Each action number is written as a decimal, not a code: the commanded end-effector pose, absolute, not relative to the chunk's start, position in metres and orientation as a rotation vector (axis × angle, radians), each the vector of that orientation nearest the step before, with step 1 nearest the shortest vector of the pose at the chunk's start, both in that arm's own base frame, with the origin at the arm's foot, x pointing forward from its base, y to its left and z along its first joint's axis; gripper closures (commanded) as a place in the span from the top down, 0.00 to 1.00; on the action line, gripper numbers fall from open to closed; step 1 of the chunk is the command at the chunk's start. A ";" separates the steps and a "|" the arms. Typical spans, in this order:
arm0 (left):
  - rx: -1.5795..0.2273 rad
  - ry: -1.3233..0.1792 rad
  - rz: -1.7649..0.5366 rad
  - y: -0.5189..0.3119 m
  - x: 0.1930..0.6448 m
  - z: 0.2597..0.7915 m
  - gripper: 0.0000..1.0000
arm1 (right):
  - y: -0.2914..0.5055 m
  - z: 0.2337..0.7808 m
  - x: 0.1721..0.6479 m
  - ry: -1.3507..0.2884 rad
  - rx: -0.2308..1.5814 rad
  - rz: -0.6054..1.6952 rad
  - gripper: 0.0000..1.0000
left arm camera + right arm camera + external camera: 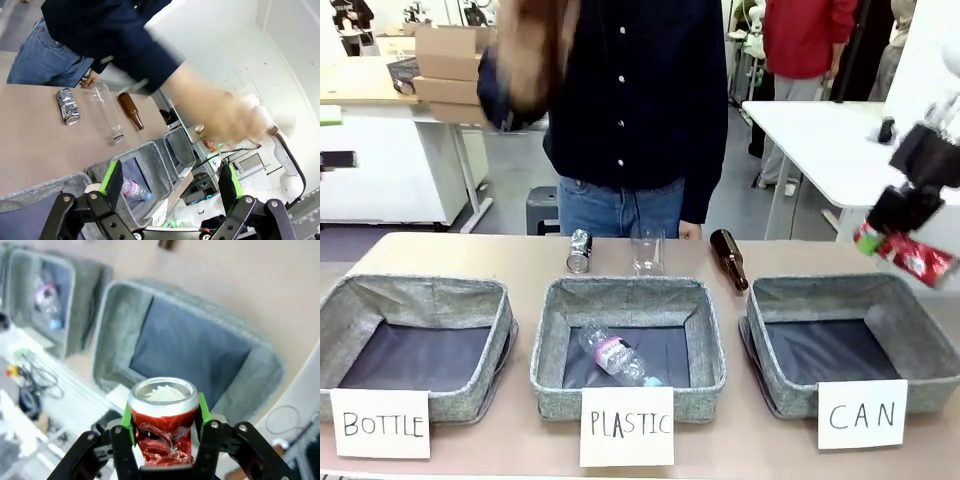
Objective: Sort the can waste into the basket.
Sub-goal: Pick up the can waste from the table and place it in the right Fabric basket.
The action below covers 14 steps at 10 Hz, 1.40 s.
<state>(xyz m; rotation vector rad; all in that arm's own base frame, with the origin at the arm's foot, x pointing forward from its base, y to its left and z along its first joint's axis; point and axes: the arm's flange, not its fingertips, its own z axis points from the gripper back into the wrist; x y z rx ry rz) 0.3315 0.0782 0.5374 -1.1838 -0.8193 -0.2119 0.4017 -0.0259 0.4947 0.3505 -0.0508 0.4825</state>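
While right gripper [164, 415] clamps red can [161, 450] near CAN basket [790, 395] rim — early release could drop it outside; left gripper [170, 180] wide, empty.

Black right end effector [164, 415], green pads [202, 411], silver screws at joints

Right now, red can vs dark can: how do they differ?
Pose: the red can is held in the air by the right gripper near the CAN basket; the dark can lies on its side on the table. Shape: the red can is crumpled; the dark can looks undented. Shared: both are small metal cans, neither in the CAN basket.
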 end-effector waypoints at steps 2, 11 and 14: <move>-1.194 -0.847 -0.226 0.077 0.333 0.537 1.00 | -0.033 0.481 0.394 -0.082 0.382 0.517 0.00; -1.194 -0.847 -0.226 0.077 0.333 0.537 1.00 | -0.023 0.478 0.399 -0.068 0.367 0.520 1.00; -1.194 -0.847 -0.226 0.077 0.333 0.537 1.00 | -0.022 0.479 0.403 -0.069 0.376 0.529 1.00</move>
